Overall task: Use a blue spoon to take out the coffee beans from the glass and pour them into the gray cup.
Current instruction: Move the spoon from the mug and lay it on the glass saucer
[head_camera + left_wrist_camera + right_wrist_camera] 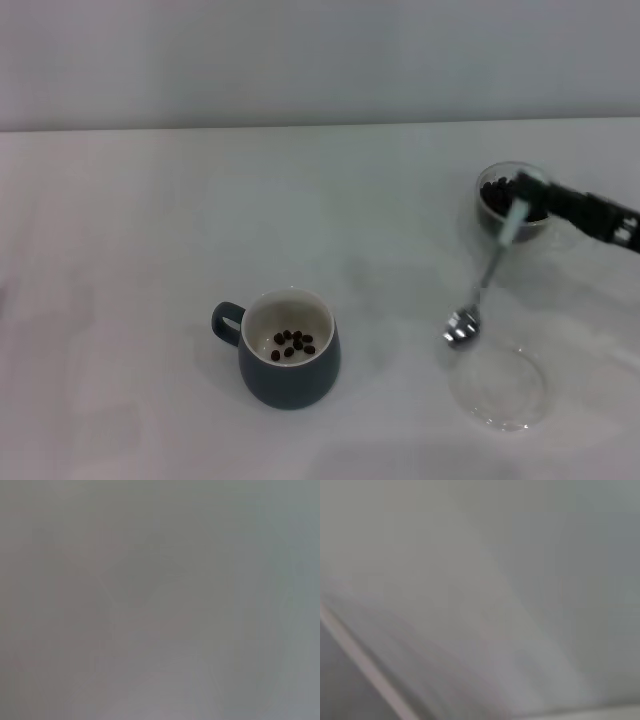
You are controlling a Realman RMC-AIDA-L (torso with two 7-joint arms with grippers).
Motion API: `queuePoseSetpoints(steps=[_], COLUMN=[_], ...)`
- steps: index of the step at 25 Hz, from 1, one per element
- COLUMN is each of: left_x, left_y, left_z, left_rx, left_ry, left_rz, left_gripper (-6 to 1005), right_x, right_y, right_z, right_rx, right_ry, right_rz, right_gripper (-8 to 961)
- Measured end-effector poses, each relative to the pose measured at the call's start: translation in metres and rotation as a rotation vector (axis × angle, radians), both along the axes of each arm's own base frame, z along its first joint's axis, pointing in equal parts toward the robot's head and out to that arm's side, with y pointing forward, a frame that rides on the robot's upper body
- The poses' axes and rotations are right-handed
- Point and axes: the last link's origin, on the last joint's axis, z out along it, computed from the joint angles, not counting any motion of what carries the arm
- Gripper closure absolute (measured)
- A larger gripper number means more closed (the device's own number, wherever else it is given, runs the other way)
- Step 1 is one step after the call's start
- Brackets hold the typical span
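Observation:
The gray cup (289,349) stands at the front middle of the table, handle to the left, with several coffee beans (292,344) inside. The glass (512,203) with dark beans stands at the far right. My right gripper (528,194) reaches in from the right edge over the glass and is shut on the pale blue handle of the blue spoon (487,270). The spoon hangs down toward the front, its metal bowl (462,327) low near the table. My left gripper is out of view. Both wrist views show only blurred grey.
A flat clear saucer (499,385) lies at the front right, just beside the spoon's bowl. The white table (150,250) ends at a pale wall behind.

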Motion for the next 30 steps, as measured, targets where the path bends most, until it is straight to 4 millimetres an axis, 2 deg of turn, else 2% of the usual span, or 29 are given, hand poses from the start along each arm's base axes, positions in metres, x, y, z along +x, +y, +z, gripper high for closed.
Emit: queuePoseSetpoints(steps=[5, 8, 16, 30], left_x=[0.003, 0.003, 0.005, 0.005], left_y=[0.001, 0.001, 0.002, 0.001], left_z=[0.000, -0.001, -0.001, -0.002], left_rx=[0.001, 0.000, -0.003, -0.003], left_ry=[0.000, 0.000, 0.000, -0.001], left_rz=[-0.014, -0.016, -0.023, -0.022], left_gripper=[273, 273, 273, 273], right_x=[0.031, 0.040, 0.050, 0.054], right_y=[-0.006, -0.008, -0.012, -0.023], right_z=[0.003, 0.002, -0.011, -0.026], right_rx=[-0.032, -0.028, -0.051, -0.115], right_ry=[-0.115, -0.141, -0.193, -0.159], right_rz=[-0.112, -0.155, -0.212, -0.275], right_gripper=[801, 801, 800, 800])
